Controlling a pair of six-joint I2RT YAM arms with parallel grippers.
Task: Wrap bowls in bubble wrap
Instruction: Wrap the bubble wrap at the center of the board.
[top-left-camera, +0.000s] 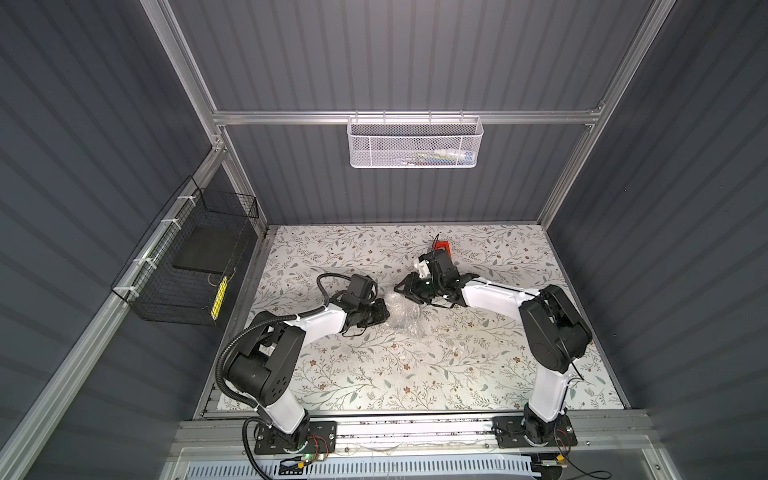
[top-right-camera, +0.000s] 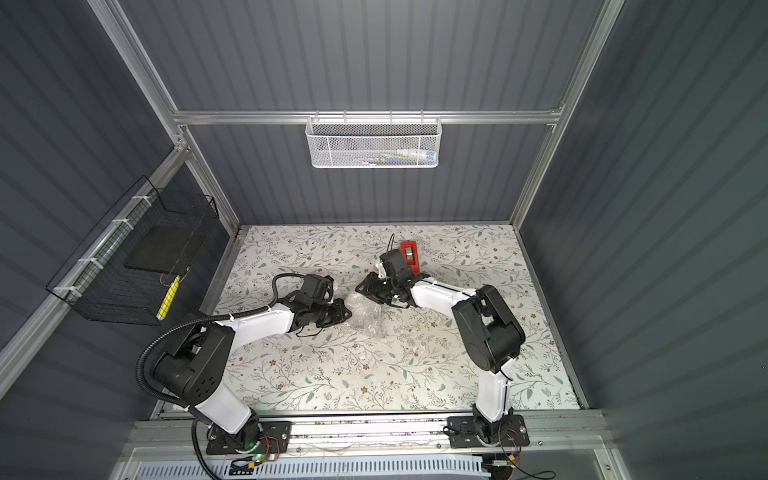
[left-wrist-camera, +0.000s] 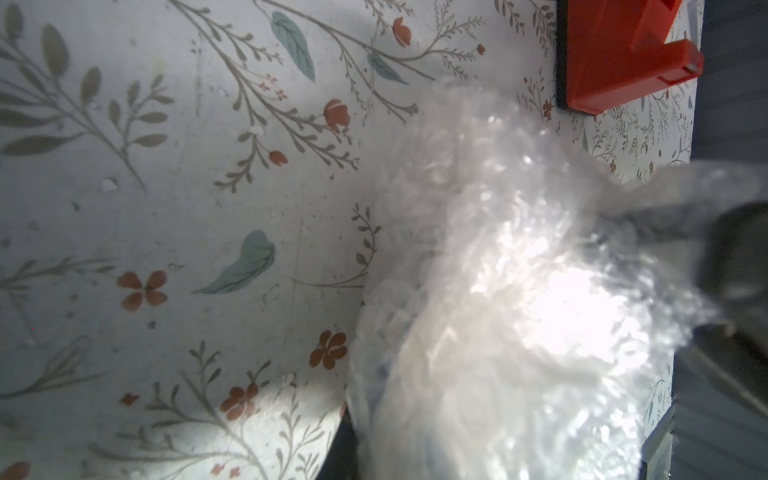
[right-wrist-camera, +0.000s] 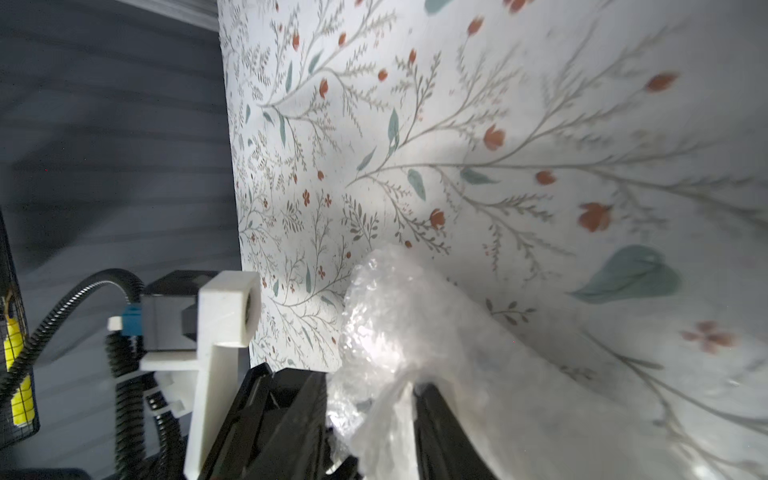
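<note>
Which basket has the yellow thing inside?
The black wire basket, low on the side: a yellow strip stands at its near end. The white mesh basket hangs higher, at the back.

I can read no text, label, brand or number on any of my feeds. The red tape dispenser (left-wrist-camera: 615, 54) shows me only plain plastic faces, and the bubble wrap (left-wrist-camera: 519, 291) looks unprinted. The coloured items (top-left-camera: 451, 157) in the white mesh basket (top-left-camera: 395, 145) and the yellow item (top-left-camera: 219, 297) in the black wire basket (top-left-camera: 174, 309) are too small for me to make out any print.
</note>
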